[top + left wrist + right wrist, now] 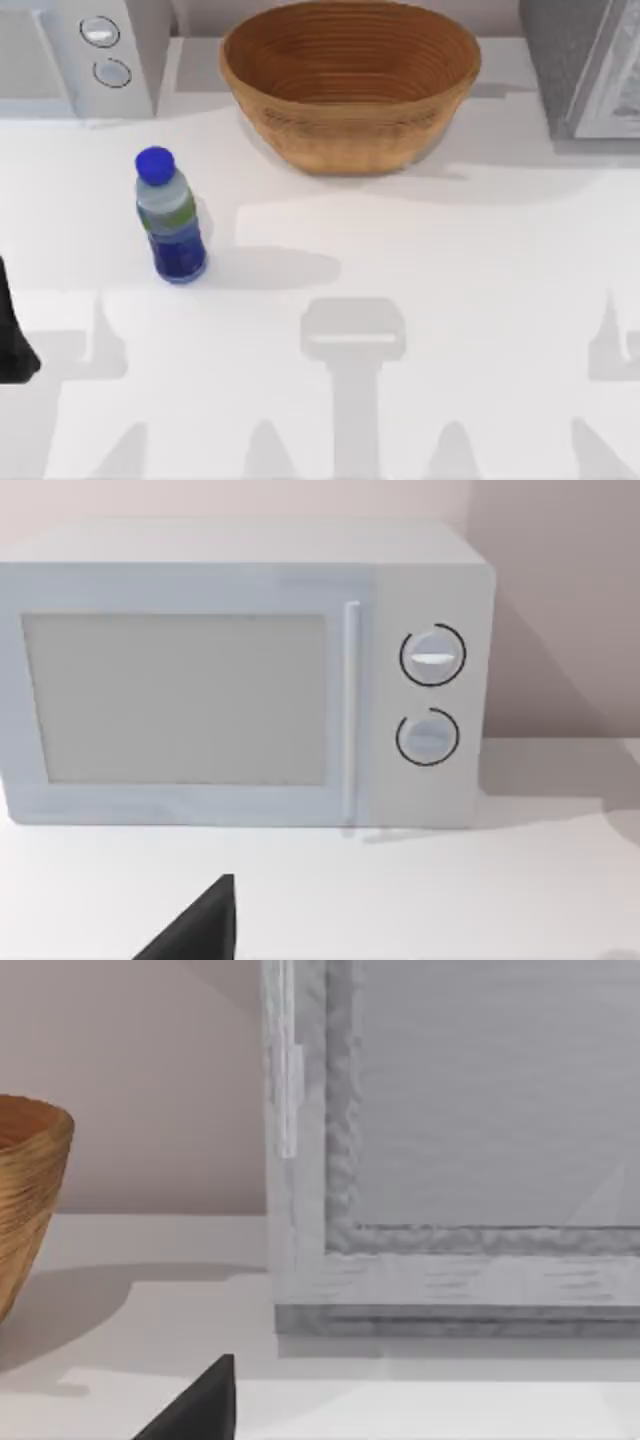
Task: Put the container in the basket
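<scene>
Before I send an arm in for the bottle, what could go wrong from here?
1. The container stands upright, tall and narrow, on the table; a glancing approach could tip it and let it roll.
2. The basket has a high rim, so a low carry might clip it.
3. The microwave stands close behind the container, limiting room on that side.

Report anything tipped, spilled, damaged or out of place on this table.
Nothing stands out. The container stands upright and capped on the table's left, the basket sits upright at the back, and the microwave is shut.

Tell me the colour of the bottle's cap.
Blue; the container cap shows best in the top view.
</scene>
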`<state>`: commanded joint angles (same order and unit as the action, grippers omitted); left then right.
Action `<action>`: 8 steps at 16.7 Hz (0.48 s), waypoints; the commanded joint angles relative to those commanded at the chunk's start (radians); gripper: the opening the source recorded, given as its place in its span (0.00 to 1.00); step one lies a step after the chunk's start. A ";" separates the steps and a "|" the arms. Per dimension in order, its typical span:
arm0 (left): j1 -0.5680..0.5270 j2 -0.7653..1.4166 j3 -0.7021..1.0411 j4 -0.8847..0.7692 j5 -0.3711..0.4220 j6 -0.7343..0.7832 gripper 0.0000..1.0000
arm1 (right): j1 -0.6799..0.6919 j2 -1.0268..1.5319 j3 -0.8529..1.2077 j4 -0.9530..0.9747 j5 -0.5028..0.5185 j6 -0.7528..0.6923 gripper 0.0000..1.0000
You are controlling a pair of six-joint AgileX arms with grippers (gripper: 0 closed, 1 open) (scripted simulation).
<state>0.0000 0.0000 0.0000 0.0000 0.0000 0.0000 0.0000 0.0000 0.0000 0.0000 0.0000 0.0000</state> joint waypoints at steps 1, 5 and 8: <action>0.000 0.000 0.000 0.000 0.000 0.000 1.00 | 0.000 0.000 0.000 0.000 0.000 0.000 1.00; 0.003 0.059 0.012 0.046 0.026 0.002 1.00 | 0.000 0.000 0.000 0.000 0.000 0.000 1.00; 0.012 0.205 0.036 0.153 0.088 0.009 1.00 | 0.000 0.000 0.000 0.000 0.000 0.000 1.00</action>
<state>0.0118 0.2051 0.0364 0.1531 0.0885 0.0093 0.0000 0.0000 0.0000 0.0000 0.0000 0.0000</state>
